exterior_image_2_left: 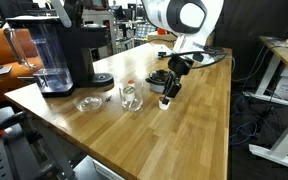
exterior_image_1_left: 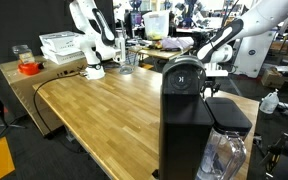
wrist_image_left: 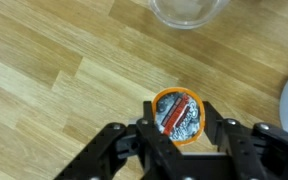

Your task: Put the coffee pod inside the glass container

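Observation:
The coffee pod (wrist_image_left: 176, 116) has an orange rim and a silver foil lid with red print. It sits between my gripper's (wrist_image_left: 176, 122) two black fingers, which press on both its sides. In an exterior view my gripper (exterior_image_2_left: 169, 92) holds the pod (exterior_image_2_left: 165, 101) on the wooden table, a little to the right of the clear glass container (exterior_image_2_left: 131, 96), which stands upright. The rim of a glass vessel (wrist_image_left: 189, 10) shows at the top edge of the wrist view, apart from the pod.
A black coffee machine (exterior_image_2_left: 72, 50) with a clear water tank (exterior_image_2_left: 46, 55) stands at the table's far left, also in the foreground (exterior_image_1_left: 184, 110). A shallow glass dish (exterior_image_2_left: 88, 102) lies left of the container. A second robot arm (exterior_image_1_left: 89, 40) and white boxes (exterior_image_1_left: 62, 45) stand at the far end.

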Tool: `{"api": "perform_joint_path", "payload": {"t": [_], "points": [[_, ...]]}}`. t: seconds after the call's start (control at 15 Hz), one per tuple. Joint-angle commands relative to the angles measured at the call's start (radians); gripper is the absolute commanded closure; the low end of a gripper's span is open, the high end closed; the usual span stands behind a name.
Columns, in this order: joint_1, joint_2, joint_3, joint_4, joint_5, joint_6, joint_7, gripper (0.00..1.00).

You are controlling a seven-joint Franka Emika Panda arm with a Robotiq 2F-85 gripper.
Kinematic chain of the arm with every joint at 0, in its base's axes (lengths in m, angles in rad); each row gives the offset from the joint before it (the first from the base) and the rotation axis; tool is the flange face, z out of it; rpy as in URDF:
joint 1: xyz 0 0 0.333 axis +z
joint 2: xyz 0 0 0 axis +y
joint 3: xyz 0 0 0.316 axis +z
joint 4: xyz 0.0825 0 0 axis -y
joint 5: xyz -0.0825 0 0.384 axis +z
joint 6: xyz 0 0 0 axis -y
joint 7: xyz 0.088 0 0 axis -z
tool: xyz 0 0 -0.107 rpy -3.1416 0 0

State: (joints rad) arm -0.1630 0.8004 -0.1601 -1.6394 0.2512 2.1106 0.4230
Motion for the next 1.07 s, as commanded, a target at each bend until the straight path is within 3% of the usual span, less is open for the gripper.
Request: {"api": "perform_joint_path", "payload": {"t": [0.0, 1.0], "points": [[-0.025, -0.002, 0.014, 0.012, 0.023, -0.033, -0.032, 0.76], [0.1, -0.349, 0.034, -0.211, -0.019, -0.007, -0.02, 0.76]]}}
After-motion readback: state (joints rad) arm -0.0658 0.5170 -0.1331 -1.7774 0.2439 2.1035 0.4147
